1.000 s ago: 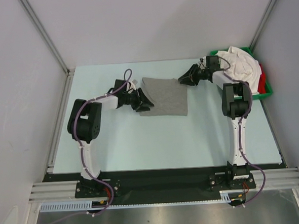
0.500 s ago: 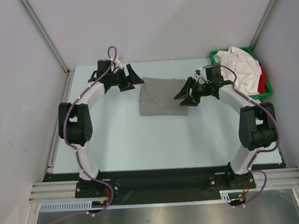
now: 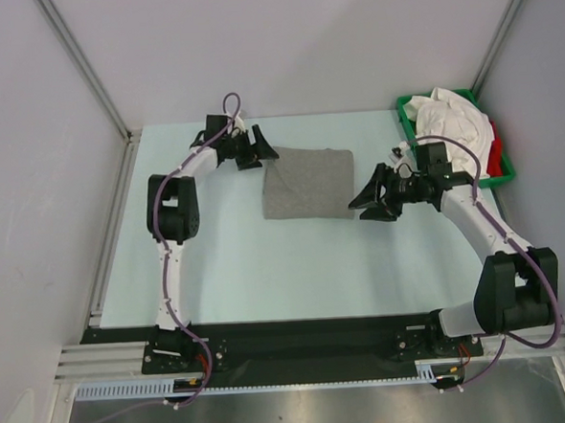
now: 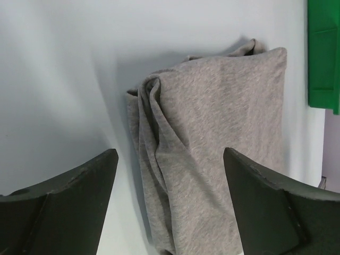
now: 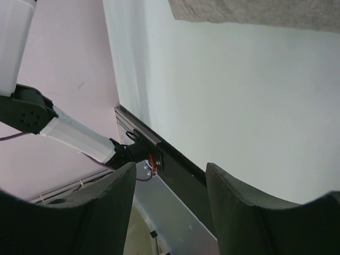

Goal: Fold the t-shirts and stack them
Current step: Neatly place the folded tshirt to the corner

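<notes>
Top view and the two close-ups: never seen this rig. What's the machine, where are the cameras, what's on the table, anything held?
Two robot arms are bolted at the near edge of a table, each ending in a two-finger gripper. The wide picture comes from a fixed camera above and behind them; the close-ups come from wrist cameras, so the dark shapes at the bottom are each gripper's own fingers. A folded grey t-shirt lies on the table between the left gripper and the right gripper; both are open and hold nothing. At the far right, a green tray holds heaped white t-shirts and a red t-shirt.
</notes>
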